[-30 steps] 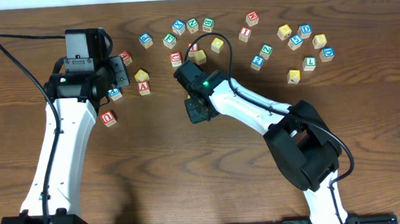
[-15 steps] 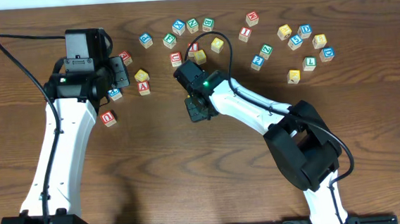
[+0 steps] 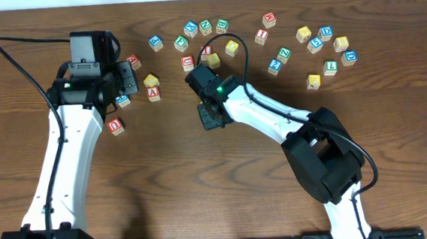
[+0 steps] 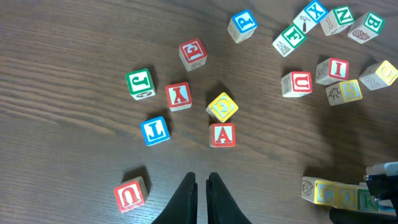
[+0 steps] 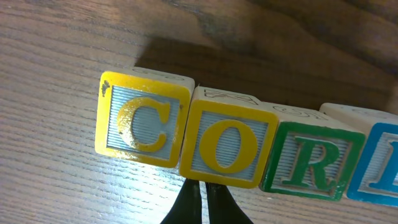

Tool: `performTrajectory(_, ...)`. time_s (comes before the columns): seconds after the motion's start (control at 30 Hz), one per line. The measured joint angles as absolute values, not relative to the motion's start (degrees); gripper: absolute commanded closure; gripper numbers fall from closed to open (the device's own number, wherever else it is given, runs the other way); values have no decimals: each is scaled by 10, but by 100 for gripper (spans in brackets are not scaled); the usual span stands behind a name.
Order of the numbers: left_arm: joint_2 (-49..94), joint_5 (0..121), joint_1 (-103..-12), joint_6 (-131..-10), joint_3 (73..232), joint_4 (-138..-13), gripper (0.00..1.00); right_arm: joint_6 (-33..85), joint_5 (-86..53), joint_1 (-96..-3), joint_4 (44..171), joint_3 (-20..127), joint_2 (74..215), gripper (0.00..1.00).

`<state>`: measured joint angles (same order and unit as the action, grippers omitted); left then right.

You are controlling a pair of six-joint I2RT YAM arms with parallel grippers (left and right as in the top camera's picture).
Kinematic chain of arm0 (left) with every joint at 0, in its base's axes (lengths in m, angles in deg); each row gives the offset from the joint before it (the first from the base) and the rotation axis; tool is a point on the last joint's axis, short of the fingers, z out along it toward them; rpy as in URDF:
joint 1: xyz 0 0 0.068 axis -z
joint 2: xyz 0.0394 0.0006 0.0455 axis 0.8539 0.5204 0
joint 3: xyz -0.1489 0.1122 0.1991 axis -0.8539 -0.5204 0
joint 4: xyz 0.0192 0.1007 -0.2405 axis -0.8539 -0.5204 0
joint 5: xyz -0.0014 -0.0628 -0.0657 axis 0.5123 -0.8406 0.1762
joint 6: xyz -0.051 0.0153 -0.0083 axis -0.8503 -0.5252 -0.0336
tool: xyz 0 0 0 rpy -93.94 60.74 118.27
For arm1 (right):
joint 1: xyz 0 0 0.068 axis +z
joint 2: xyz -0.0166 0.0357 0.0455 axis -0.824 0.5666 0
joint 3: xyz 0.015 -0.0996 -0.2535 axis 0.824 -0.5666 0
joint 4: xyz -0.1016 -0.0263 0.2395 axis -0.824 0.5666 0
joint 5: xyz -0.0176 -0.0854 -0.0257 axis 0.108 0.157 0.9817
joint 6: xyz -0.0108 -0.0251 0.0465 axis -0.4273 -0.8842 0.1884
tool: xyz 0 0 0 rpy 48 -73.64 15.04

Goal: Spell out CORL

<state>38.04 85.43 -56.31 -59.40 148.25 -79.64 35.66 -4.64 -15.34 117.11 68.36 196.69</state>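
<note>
In the right wrist view four cubes stand side by side in a row: a yellow C [image 5: 144, 121], a yellow O [image 5: 227, 146], a green R [image 5: 311, 162] and a blue L [image 5: 382, 168] cut off by the frame edge. My right gripper [image 5: 202, 190] is shut and empty, its tips against the O cube's near edge. In the overhead view the right gripper [image 3: 210, 118] covers the row. The row's left end [image 4: 336, 193] shows at the lower right of the left wrist view. My left gripper [image 4: 202, 182] is shut and empty above bare table, also seen overhead [image 3: 126, 76].
Loose cubes lie near the left gripper: a red U [image 4: 129, 194], a red A [image 4: 222, 134], a yellow cube [image 4: 222, 106] and a blue T [image 4: 154, 131]. More cubes cluster at the back middle [image 3: 205, 27] and back right [image 3: 326, 44].
</note>
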Motion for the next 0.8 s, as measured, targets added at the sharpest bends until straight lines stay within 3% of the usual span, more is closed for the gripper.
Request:
performTrajectory(0.47,380,855,-563,-594,1483,-790,92,357,-48,-156,1194,684,1945,98)
performTrajectory(0.8,379,855,-563,-587,1483,-789,92,351,-37,-250,1220,696,1723,91)
